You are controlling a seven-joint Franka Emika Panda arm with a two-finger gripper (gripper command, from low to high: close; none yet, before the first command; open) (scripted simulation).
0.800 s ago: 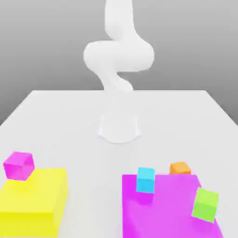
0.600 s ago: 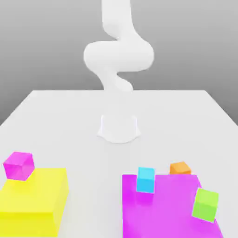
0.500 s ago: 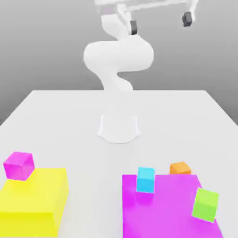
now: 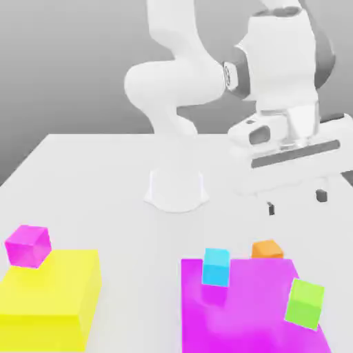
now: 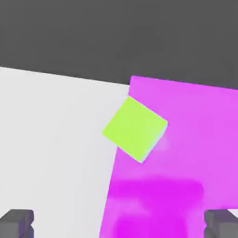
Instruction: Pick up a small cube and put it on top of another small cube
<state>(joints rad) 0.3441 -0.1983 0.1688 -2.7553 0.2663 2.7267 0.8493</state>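
Orange cube (image 4: 267, 249) on table, below open claw (image 4: 296, 202), apart

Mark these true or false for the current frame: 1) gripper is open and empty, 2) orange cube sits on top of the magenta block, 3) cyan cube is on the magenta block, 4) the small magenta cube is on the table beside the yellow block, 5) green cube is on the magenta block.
1) True. The gripper hangs open above the table with nothing between its fingers.
2) False. The orange cube rests on the table just behind the magenta block, not on it.
3) True. The cyan cube stands on the block, near its far corner on the exterior view's left.
4) False. The small magenta cube sits on the yellow block, at its far corner.
5) True. The green cube lies on it, towards the exterior view's right.
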